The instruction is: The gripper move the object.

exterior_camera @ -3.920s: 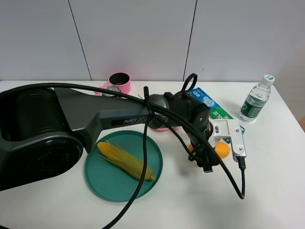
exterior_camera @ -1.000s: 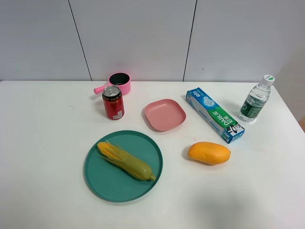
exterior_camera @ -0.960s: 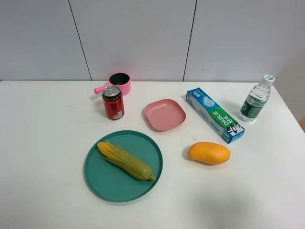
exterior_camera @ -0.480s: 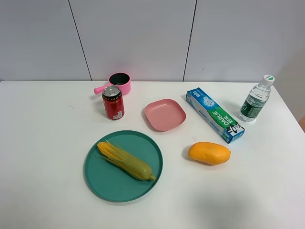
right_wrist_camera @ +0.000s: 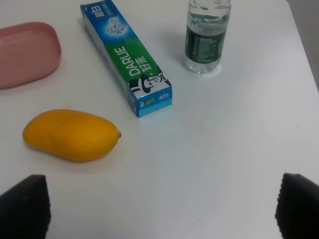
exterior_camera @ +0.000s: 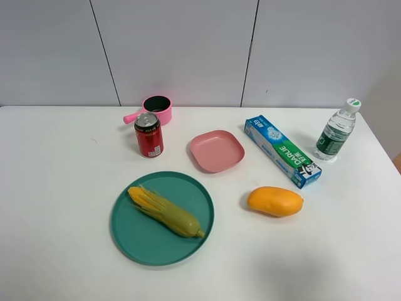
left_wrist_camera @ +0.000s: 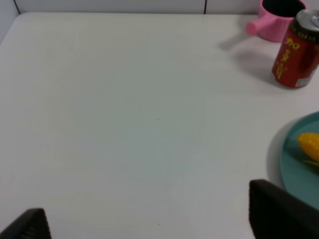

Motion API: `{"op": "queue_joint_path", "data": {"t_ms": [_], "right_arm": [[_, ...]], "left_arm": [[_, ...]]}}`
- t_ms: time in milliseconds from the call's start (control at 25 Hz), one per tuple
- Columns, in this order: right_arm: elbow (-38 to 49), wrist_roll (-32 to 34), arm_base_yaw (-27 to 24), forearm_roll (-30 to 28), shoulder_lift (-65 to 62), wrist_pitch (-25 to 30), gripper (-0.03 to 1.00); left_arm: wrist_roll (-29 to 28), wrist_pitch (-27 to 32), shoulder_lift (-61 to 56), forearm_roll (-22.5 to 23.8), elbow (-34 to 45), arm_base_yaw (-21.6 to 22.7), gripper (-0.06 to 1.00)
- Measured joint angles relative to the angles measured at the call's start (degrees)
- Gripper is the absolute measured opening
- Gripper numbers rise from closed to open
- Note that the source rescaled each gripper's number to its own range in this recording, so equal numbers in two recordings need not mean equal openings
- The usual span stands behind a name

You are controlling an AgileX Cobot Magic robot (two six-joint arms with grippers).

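Only wrist views show hand fingertips (right_wrist_camera: 25, 204); mango (exterior_camera: 275, 201) lies free.

Red can (left_wrist_camera: 297, 56), pink pot (left_wrist_camera: 275, 19), spread gripper (left_wrist_camera: 149, 226)

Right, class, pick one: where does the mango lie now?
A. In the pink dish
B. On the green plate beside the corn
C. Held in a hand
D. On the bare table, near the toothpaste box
D: the mango lies on the white table, just in front of the toothpaste box, untouched.
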Motion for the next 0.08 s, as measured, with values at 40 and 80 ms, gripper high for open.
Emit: {"op": "queue_joint_path", "data": {"t_ms": [40,80], "right_arm": [[0.0,0.0,0.0,0.0,0.0,0.0,1.00],[0.0,0.0,0.0,0.0,0.0,0.0,1.00]], "left_arm": [[0.0,0.0,0.0,0.0,0.0,0.0,0.64],[0.0,0.0,0.0,0.0,0.0,0.0,0.64]]}}
